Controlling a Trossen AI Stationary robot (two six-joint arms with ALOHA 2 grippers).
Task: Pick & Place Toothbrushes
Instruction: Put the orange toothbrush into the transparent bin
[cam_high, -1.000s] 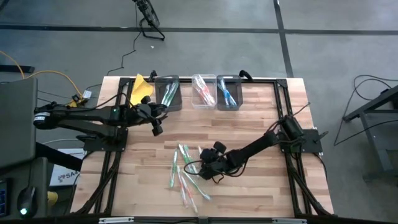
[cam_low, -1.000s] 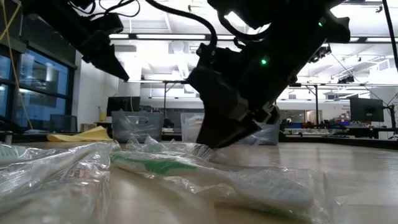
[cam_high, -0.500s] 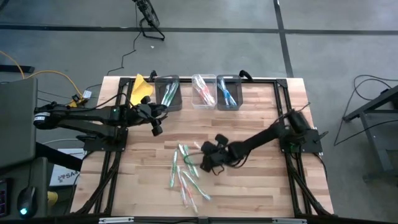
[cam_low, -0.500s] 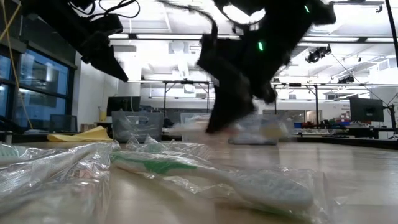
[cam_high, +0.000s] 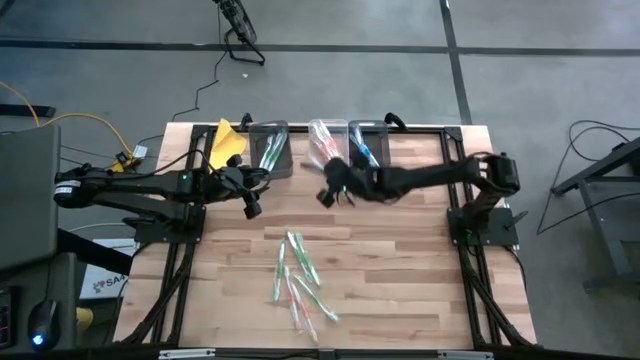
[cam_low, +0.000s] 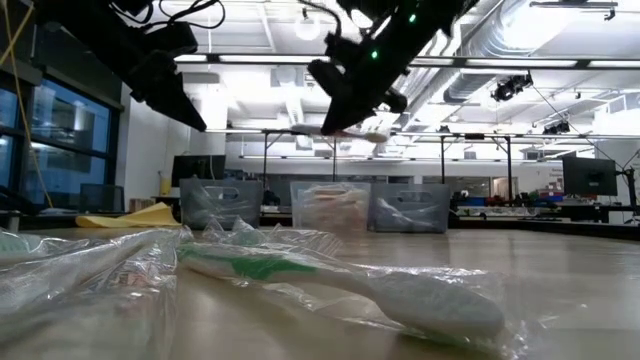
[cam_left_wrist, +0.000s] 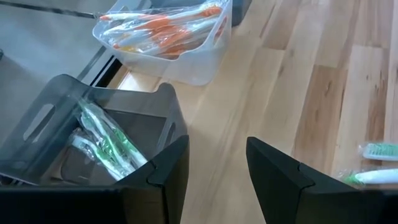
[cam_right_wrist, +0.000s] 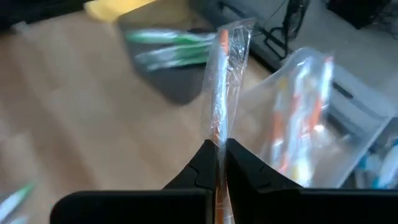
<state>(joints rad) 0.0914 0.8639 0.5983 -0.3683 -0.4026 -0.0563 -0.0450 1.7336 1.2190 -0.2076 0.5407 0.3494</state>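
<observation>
Pointing straight ahead, toothbrush (cam_right_wrist: 219, 87) in right hand (cam_right_wrist: 217, 155).

The bench (cam_high: 420, 300) has a light wood plank top bordered by a dark metal frame. It stands on a grey concrete floor (cam_high: 330, 85) crossed by dark seam lines. A yellow cable (cam_high: 75, 118) and black cables (cam_high: 215, 85) lie on the floor beside the bench. In the low view, the room behind is a large open hall with a white ceiling (cam_low: 250, 85), strip lights (cam_low: 275, 59), exposed ducts (cam_low: 540, 40), and tall windows (cam_low: 45, 145) on one side. Monitors (cam_low: 590, 176) stand on distant desks.
</observation>
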